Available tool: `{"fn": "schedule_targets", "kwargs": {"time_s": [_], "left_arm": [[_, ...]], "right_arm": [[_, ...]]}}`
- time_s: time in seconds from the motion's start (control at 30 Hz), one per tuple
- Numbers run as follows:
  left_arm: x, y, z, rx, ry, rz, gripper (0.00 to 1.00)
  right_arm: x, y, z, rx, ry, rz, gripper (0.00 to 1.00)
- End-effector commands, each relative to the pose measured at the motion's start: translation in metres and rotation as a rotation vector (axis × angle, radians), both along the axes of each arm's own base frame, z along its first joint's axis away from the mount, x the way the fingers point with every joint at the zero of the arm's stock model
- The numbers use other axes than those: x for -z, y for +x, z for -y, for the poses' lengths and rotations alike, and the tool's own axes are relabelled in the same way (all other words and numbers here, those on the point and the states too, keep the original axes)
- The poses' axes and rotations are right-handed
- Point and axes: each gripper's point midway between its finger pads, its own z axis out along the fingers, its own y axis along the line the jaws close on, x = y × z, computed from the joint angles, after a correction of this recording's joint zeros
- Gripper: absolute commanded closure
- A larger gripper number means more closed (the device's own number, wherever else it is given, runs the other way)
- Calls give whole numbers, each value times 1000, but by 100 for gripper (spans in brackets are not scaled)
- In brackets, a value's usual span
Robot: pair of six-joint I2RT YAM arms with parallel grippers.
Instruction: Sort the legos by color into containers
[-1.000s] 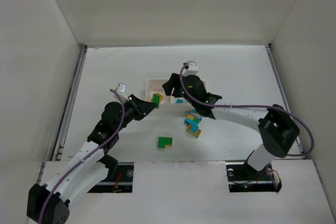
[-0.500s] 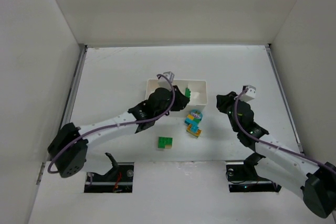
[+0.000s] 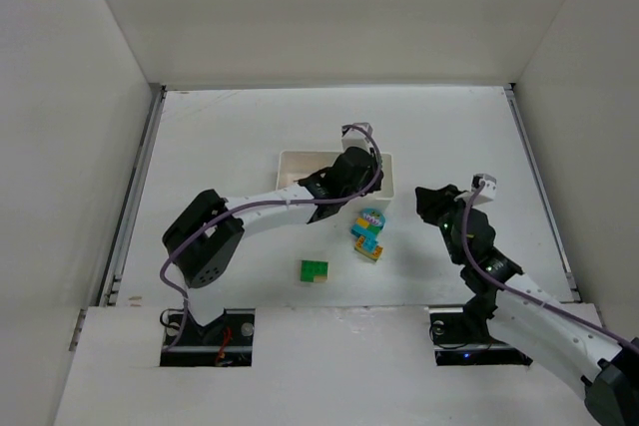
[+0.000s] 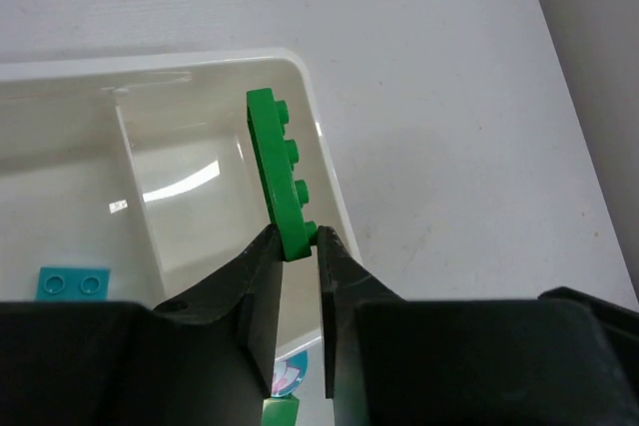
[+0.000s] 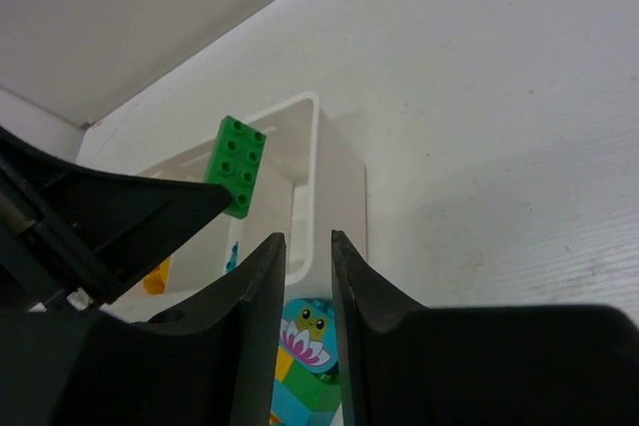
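Sorting is judged partly done. A green plate is pinched edge-on in the left end effector and is held above the end compartment of the white tray, not yet let go. A cyan plate is lying flat in the neighbouring compartment, past the thin divider. An orange piece is glimpsed inside the tray from the right wrist view; which compartment cannot be told. Left to do: a mixed clump of cyan, yellow and green bricks is sitting on the surface just in front of the tray. A green-and-yellow piece is lying nearer the arm bases, apart from the clump. Both are judged to need splitting before they can be sorted. The right end effector is held off to the right of the tray, its fingers a narrow gap apart with nothing between them. The surface is plain matte white, unmarked. It is boxed in by plain white walls on the left, back and right.
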Motion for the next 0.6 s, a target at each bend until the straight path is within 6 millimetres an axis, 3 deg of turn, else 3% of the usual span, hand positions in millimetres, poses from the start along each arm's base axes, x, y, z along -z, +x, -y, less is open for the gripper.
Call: {"fn": "schedule_targets", "kwargs": {"time_s": [0.0,0.17,0.27,0.43,0.57], "left_arm": [[-24,10,15,13,-37,40,88],[-15,12,17,6,-31,20,66],[-20,12,13,0,-38,23,57],[-46,1,-3,0,-81,54,55],[-71,-15,-35,-14,-117,91,56]], "right_arm": [[0,-3,-5,-14,17,-7,69],[6,-5,-24,-67,-27,-46,65],[7,-9,-36,-103,-40,-53,54],[7,-22,-65,-216,-93,-80,50],[12,-51,-117,-440,-225,-106,61]]}}
